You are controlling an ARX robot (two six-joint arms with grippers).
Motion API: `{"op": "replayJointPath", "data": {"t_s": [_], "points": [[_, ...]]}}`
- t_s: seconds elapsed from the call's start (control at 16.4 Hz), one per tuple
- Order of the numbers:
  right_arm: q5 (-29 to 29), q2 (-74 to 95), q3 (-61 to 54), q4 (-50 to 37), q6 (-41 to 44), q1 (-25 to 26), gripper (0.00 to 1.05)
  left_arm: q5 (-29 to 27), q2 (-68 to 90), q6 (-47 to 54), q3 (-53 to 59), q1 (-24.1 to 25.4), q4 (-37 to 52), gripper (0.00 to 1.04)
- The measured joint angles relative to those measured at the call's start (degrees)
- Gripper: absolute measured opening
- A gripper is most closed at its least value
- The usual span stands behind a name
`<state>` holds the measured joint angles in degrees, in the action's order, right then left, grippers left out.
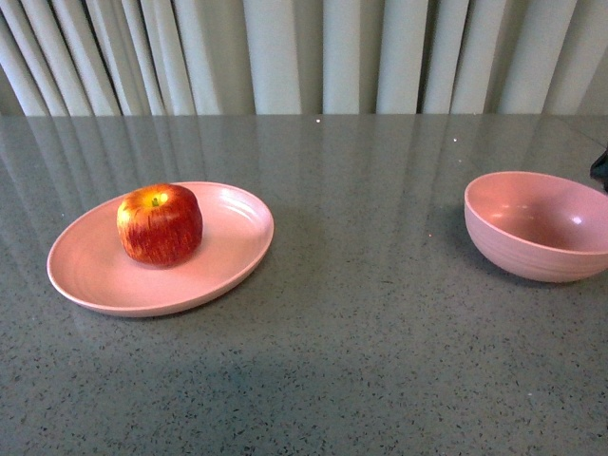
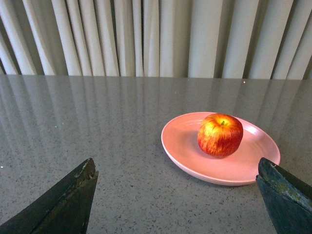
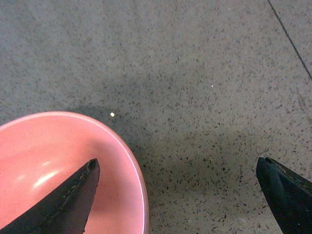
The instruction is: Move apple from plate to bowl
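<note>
The red apple point(image 1: 159, 223) with a yellow patch at its stem sits on the pale pink plate point(image 1: 95, 275) at the left of the grey table. The pink bowl point(image 1: 537, 228) stands empty at the right. In the left wrist view my left gripper point(image 2: 178, 168) is open and empty, low over the table, short of the plate point(image 2: 185, 146) and apple point(image 2: 220, 134). In the right wrist view my right gripper point(image 3: 176, 165) is open and empty above the bowl's rim point(image 3: 139, 180), one finger over the bowl. In the front view only a dark bit of the right arm point(image 1: 599, 167) shows behind the bowl.
The grey speckled table point(image 1: 361, 313) runs back to white curtains point(image 1: 304, 57). A thin seam line point(image 3: 290, 41) crosses the tabletop in the right wrist view.
</note>
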<state>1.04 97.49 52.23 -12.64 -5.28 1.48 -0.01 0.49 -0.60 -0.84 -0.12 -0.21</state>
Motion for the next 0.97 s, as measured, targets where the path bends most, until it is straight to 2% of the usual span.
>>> {"op": "replayJointPath", "data": {"t_s": [0.36, 0.43, 0.97], "points": [[1.46, 4.81, 0.33, 0.22, -0.37, -1.11, 0.98, 0.02, 0.00, 0.00, 0.00, 0.00, 0.00, 0.98], [1.46, 4.92, 0.33, 0.24, -0.85, -1.11, 0.94, 0.00, 0.00, 0.00, 0.00, 0.00, 0.00, 0.98], [-0.31, 3.32, 0.31, 1.36, -2.29, -1.97, 0.05, 0.00, 0.00, 0.00, 0.00, 0.00, 0.00, 0.98]]}}
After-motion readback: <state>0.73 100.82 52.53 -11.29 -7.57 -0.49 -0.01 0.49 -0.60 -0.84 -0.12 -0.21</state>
